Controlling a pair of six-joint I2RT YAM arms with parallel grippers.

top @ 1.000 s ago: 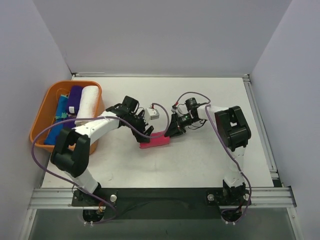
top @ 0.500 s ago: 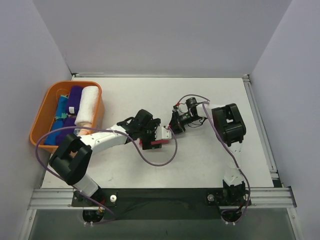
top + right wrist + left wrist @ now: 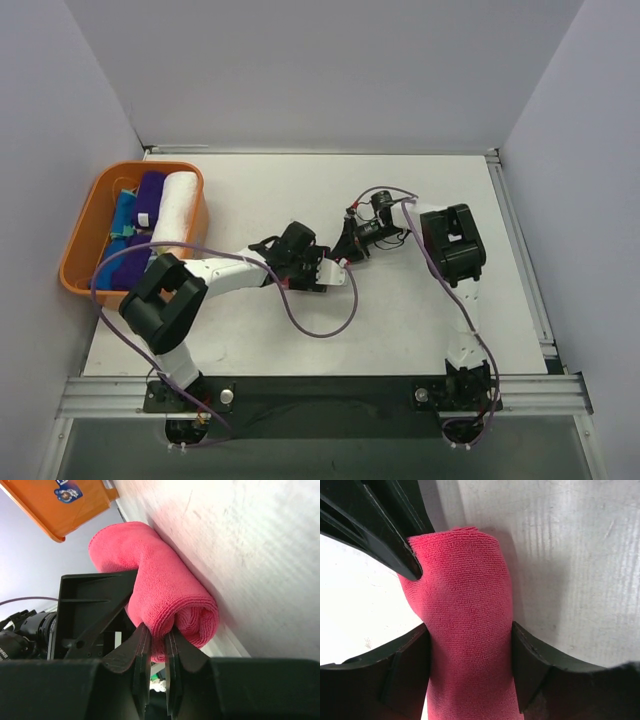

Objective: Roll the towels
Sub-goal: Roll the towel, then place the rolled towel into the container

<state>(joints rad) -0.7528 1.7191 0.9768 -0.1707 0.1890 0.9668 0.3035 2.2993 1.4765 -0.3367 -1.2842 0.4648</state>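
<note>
A hot pink towel lies rolled on the white table. My left gripper is closing on it, one pad on each side of the roll. In the right wrist view the pink roll shows its spiral end, and my right gripper is shut on the outer layer at that end. In the top view both grippers meet mid-table, left and right, and hide the towel almost wholly. The right gripper's black fingers show beside the roll in the left wrist view.
An orange basket stands at the table's left edge, holding a white roll, a purple roll and teal and blue towels. Its corner shows in the right wrist view. Purple cables loop near both arms.
My left gripper moved right over the pink towel and began closing on it. The towel, seen lying as a strip before, is now covered. My right gripper shifted slightly.
</note>
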